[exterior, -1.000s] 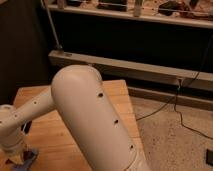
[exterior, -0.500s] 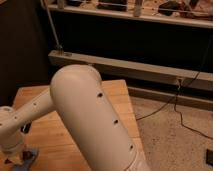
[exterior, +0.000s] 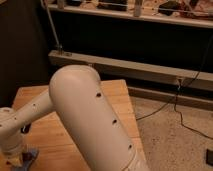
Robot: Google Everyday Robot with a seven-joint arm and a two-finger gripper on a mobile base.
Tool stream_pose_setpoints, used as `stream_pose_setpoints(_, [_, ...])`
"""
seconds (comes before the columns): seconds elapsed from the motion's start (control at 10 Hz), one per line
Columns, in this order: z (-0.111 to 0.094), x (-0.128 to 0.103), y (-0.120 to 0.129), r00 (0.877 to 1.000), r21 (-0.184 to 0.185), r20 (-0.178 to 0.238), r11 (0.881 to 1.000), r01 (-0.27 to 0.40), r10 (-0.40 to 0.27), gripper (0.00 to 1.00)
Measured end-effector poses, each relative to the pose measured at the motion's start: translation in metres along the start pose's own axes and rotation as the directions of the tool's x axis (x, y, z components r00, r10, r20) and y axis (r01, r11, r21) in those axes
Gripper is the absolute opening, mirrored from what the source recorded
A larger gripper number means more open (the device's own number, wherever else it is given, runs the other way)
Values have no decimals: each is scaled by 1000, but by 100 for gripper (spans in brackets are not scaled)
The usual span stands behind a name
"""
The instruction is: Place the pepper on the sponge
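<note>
My white arm [exterior: 90,120] fills the middle of the camera view and reaches down to the lower left. Its end, with the gripper [exterior: 15,156], hangs at the bottom left corner over the wooden table [exterior: 117,95]. The blue-grey sponge [exterior: 33,154] lies on the table right beside the gripper, partly covered by it and cut off by the bottom edge. The pepper is hidden; I cannot make it out by the gripper or on the sponge.
A small black object [exterior: 25,129] lies on the table just above the sponge. The table's right edge [exterior: 134,125] drops to a speckled floor with cables [exterior: 175,107]. A dark shelf with a metal rail [exterior: 130,67] runs along the back.
The arm's end has shifted only slightly at the lower left, staying over the sponge. The gripper has opened. Nothing else has moved.
</note>
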Motion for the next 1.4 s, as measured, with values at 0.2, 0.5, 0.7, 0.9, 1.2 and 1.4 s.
stream_pose_setpoints(0.2, [1, 0, -1, 1000, 2, -7, 1000, -4, 4, 80])
stream_pose_setpoints(0.5, [1, -1, -4, 1000, 10, -14, 1000, -13, 13, 80])
stream_pose_setpoints(0.7, [-6, -4, -8, 1000, 18, -1, 999, -31, 31, 80])
stream_pose_setpoints(0.9, [-30, -16, -22, 996, 47, 61, 996, -70, 67, 80])
stream_pose_setpoints(1.2, [-88, -16, -74, 965, 116, 176, 969, -217, 195, 80])
stream_pose_setpoints(1.4, [-115, 11, -120, 912, 155, 214, 909, -386, 351, 80])
